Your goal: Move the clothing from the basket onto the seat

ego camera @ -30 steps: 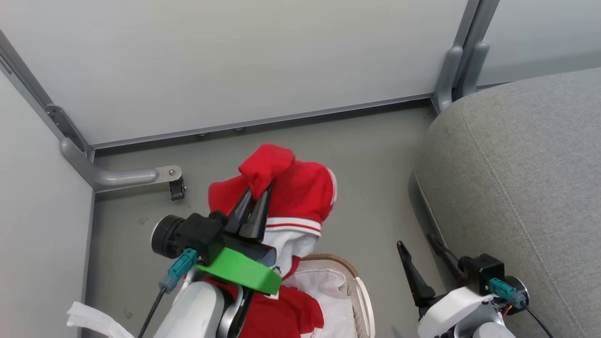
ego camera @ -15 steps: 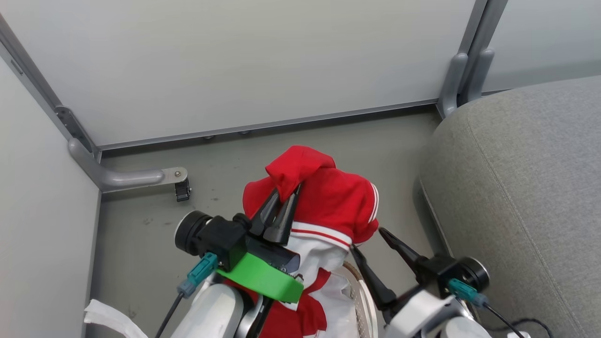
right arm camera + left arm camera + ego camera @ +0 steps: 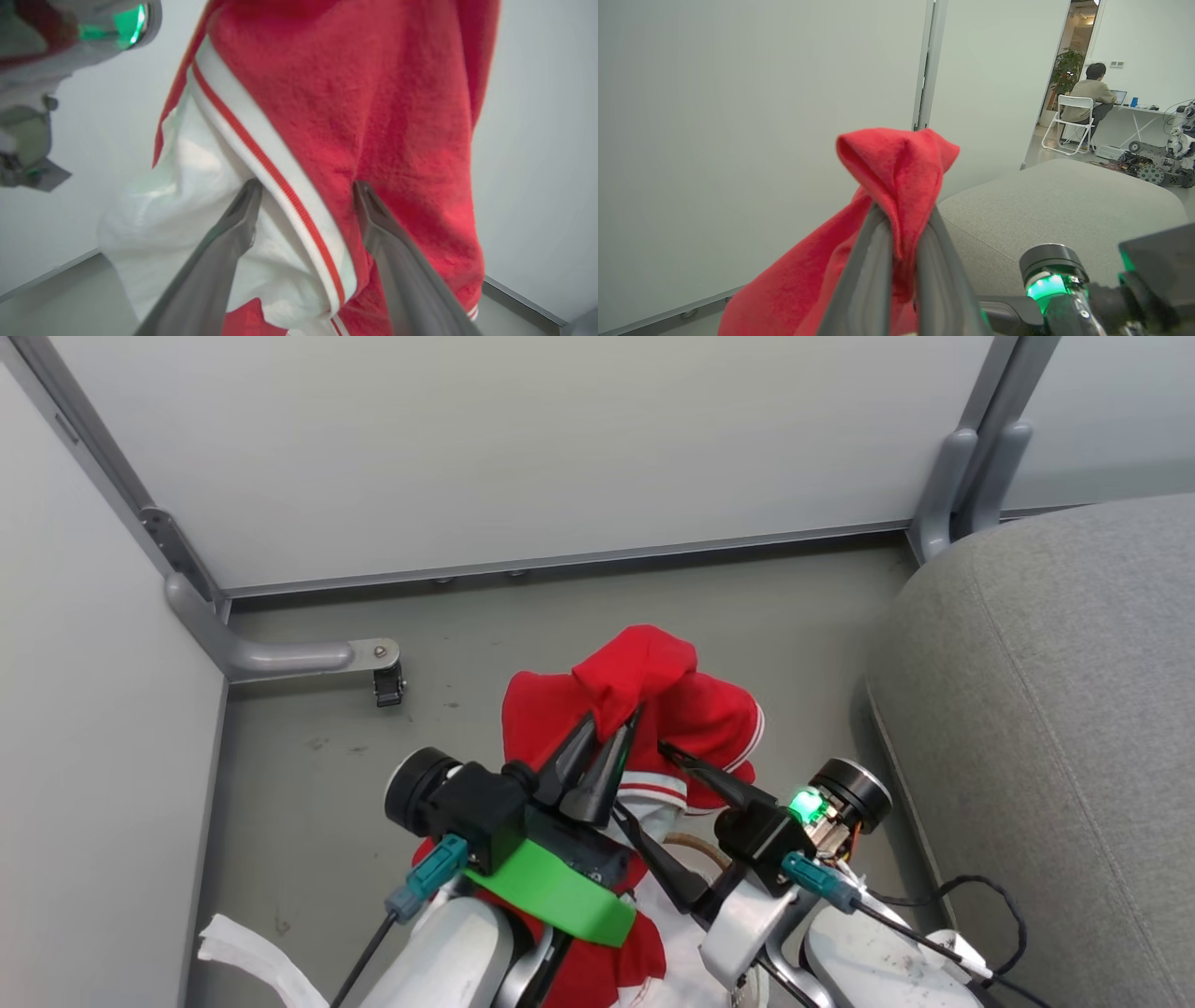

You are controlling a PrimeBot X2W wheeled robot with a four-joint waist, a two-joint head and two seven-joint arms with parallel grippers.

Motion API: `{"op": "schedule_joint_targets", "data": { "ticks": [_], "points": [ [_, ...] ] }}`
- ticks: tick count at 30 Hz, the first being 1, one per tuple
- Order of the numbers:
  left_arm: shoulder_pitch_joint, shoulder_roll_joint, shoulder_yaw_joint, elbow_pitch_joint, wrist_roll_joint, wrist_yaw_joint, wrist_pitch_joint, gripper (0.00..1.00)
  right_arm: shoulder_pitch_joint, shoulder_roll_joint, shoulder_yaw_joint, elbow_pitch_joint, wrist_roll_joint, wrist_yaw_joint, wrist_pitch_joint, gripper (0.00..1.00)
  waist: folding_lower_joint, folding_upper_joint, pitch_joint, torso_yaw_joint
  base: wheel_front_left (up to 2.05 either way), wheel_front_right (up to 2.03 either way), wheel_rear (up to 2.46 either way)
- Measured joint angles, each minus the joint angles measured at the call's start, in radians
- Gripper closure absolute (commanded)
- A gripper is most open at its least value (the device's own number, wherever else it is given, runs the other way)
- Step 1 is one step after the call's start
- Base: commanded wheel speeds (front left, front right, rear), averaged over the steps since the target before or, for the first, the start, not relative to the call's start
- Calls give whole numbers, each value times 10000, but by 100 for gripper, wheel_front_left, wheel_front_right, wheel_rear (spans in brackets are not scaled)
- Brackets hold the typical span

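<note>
The clothing (image 3: pixel 644 695), a fleecy bright red garment with a smooth white panel and red-and-white striped trim, is bunched into a soft peak and clamped between the tapered dark fingers of the left tool (image 3: pixel 613 717). It is hung in the air over the brown woven rim of the basket (image 3: pixel 689 843), apart from the grey, round-cornered woven seat (image 3: pixel 1055 709). The right tool (image 3: pixel 307 184) is spread wide, one finger set at each side of the striped band.
</note>
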Motion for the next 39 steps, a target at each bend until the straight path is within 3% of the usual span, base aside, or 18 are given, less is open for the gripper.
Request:
{"op": "schedule_joint_targets", "data": {
  "ticks": [4,5,6,7,18,19,20,21,23,31,39],
  "points": [
    [-79,0,-267,-44,-165,0,0,100,-122,180,-132,514,-416,0,2,0,0,0,54,189,0,0,0],
    [-91,0,-332,-71,-203,0,0,100,-143,219,-180,591,-449,0,2,33,0,0,63,236,0,0,0],
    [-95,2,-441,-102,-234,0,0,100,-169,259,-253,662,-453,0,2,58,0,0,69,281,0,0,0],
    [-96,0,-520,-127,-267,0,0,100,-200,282,-311,713,-453,0,0,100,0,0,71,314,0,0,0],
    [-109,-6,-800,-50,-518,0,0,100,-237,332,-817,564,219,0,2,100,0,0,80,487,0,0,0],
    [-109,-6,-788,-48,-516,0,0,91,-220,337,-861,531,242,0,2,100,0,0,84,460,0,0,0],
    [-109,-6,-775,-52,-504,0,0,75,-206,339,-897,522,307,0,2,100,0,0,87,432,0,0,0],
    [-109,-6,-750,-67,-495,0,0,35,-181,337,-926,506,322,0,2,100,0,0,91,393,0,0,0],
    [-106,-10,-594,-167,-430,0,0,0,-117,337,-965,412,401,0,2,100,0,0,102,297,0,0,0],
    [35,-15,-119,198,63,0,-4,0,249,341,-1083,-38,692,0,2,100,0,0,168,-375,0,0,0],
    [229,8,679,297,422,0,-4,0,635,336,-1260,-439,734,2,2,100,0,0,292,-1700,0,0,0]
  ]
}}
